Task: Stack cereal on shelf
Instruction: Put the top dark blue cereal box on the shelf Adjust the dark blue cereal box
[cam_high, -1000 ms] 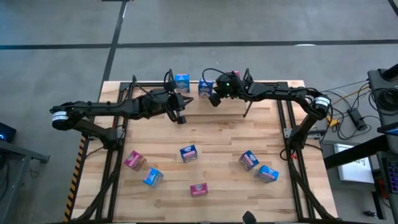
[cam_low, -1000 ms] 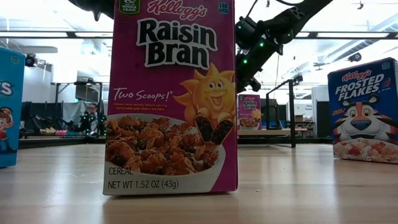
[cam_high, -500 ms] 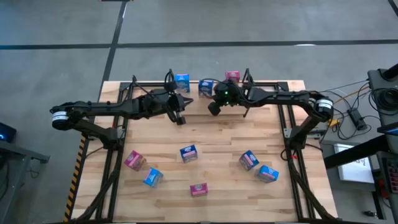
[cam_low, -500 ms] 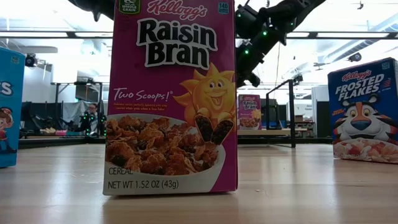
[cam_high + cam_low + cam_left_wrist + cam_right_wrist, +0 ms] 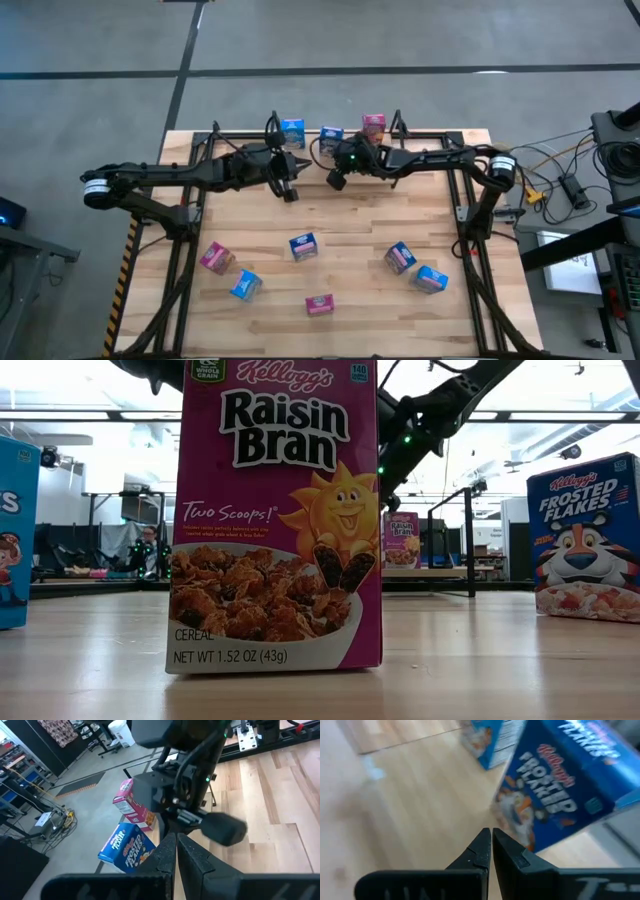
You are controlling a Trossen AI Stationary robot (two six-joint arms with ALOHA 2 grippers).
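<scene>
Six small printed cardboard cereal boxes are scattered over the near half of the pale wooden table (image 5: pixel 350 215), a pink one (image 5: pixel 319 305) nearest at 6 o'clock. Toward 12 o'clock, three boxes (image 5: pixel 331 136) stand along the far edge. The left gripper (image 5: pixel 290 193) and right gripper (image 5: pixel 334 181) are seen closed and empty.

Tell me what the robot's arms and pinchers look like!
Both arms are thin and dark, built from jointed black tubes, each with a white band near its base. Black cables loop along them, and small green lights glow on the right arm. The left gripper and right gripper each have two flat, black, pointed fingers.
</scene>
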